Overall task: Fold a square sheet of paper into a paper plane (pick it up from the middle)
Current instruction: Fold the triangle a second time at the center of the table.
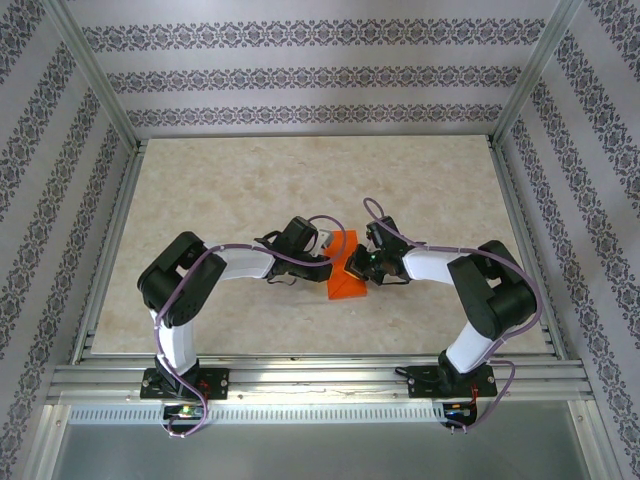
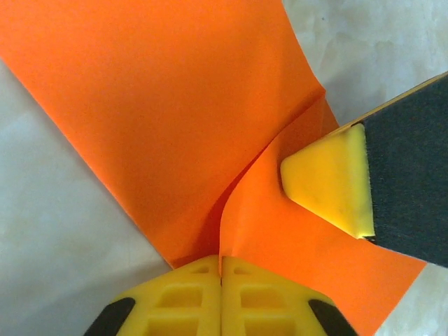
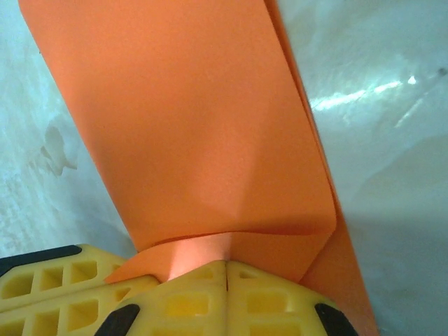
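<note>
**While Both Grippers Are Clenched, the Orange Paper Sheet (image 1: 347,280) Is Held Between Them**

Where the two arms meet over the middle of the marbled tabletop (image 1: 250,190), the partly folded sheet is found directly between the two sets of fingertips; a triangular portion is seen spreading on the near side of them in the top view.

In the left wrist view, the left gripper (image 2: 221,264) is shown with its yellow fingers (image 2: 175,304) pressed together and no gap between them; a raised crease of the sheet is pinched in the seam where they meet. A broad flat panel is spread ahead of these fingers and to their left; a lower flap is laid out to their right. Just ahead and to the right of them, one yellow-tipped, black-backed finger (image 2: 329,185) of the other arm is set over that flap; whether it is touching the paper cannot be told.

In the right wrist view, the right gripper (image 3: 227,266) is likewise clamped; a curled edge of the fold is grasped at the seam of its fingers (image 3: 189,304). The folded panel is extended straight ahead of them; the edge of a second layer is exposed along its right side. Just left of these fingers, a yellow latticed finger (image 3: 42,287) of the left gripper is seen, its upper corner overlapped by the paper.
</note>
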`<action>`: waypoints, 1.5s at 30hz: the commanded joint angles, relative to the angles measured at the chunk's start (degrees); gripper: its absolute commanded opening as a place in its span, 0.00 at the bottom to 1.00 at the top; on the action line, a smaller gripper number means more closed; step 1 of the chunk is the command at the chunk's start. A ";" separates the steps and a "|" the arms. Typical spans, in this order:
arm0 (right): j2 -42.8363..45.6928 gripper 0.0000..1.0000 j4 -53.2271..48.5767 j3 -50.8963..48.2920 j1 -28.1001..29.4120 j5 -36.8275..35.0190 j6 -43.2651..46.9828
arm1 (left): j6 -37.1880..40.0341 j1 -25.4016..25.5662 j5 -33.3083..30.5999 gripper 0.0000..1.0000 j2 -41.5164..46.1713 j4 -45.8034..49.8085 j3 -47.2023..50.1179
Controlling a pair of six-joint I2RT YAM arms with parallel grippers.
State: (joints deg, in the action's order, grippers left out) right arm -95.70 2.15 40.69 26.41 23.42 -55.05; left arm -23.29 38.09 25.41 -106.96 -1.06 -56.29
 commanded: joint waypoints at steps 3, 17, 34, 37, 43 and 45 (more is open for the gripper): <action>-1.51 0.00 -3.29 -1.58 -0.40 -1.80 1.16 | -3.32 -0.74 -0.96 0.22 5.36 7.80 -3.09; -1.15 0.00 -5.06 -0.67 -0.58 -2.24 1.70 | -17.07 0.00 15.68 0.00 3.27 3.10 -4.48; -0.23 0.00 -6.10 -0.77 -0.93 -2.33 2.06 | -19.22 2.30 14.79 0.00 -3.48 4.96 -6.22; -0.01 0.00 -6.06 -1.00 -0.93 -2.35 2.00 | -18.75 2.34 14.25 0.00 -4.05 5.72 -6.15; -0.01 0.00 -5.80 -1.22 -0.92 -2.24 1.91 | -18.53 2.50 13.56 0.00 -4.75 6.54 -5.14; -0.01 0.00 -5.77 -1.31 -0.84 -2.24 1.96 | -18.39 2.60 13.54 0.00 -4.76 6.84 -4.70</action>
State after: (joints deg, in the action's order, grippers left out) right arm -95.53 1.45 40.75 26.00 23.57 -54.04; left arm -42.50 39.81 39.83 -110.69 3.51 -61.25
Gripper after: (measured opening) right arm 0.049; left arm 0.062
